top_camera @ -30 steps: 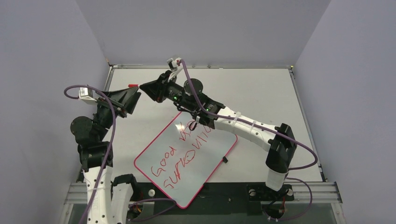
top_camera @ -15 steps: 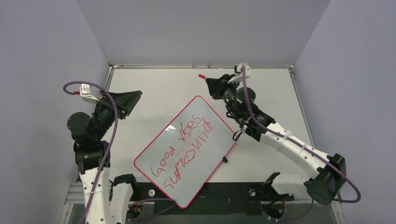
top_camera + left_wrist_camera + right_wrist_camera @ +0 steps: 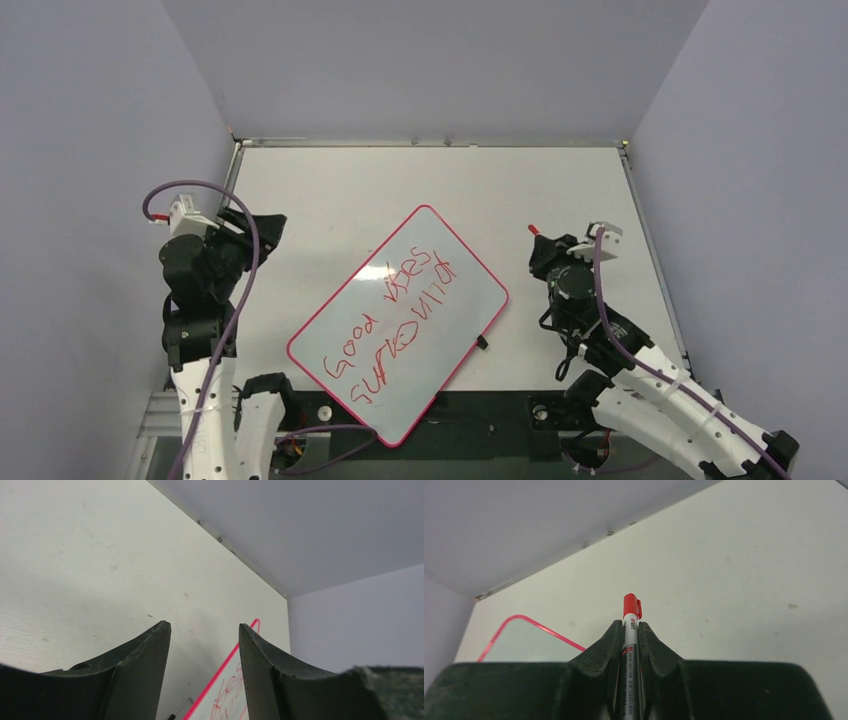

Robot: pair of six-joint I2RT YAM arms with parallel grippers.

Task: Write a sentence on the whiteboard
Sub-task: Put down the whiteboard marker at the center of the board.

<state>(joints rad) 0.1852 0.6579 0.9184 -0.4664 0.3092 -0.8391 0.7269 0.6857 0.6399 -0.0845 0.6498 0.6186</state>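
Observation:
The whiteboard lies tilted in the middle of the table, with a thin pink-red frame. The sentence is on it in red, two lines, the first reading "Good vibes". My right gripper is to the right of the board, off it, shut on a red-capped marker. The marker sticks out between the fingers with its cap on. My left gripper is open and empty, left of the board. In the left wrist view the gripper looks onto the board's corner.
A small black clip sits on the board's right long edge. The table's back edge meets the grey wall. Grey walls close in left and right. The board's corner shows in the right wrist view.
My right arm has swung from the far left-middle, over to the right and back toward the near side, carrying the marker. My left arm has drawn back and lowered.

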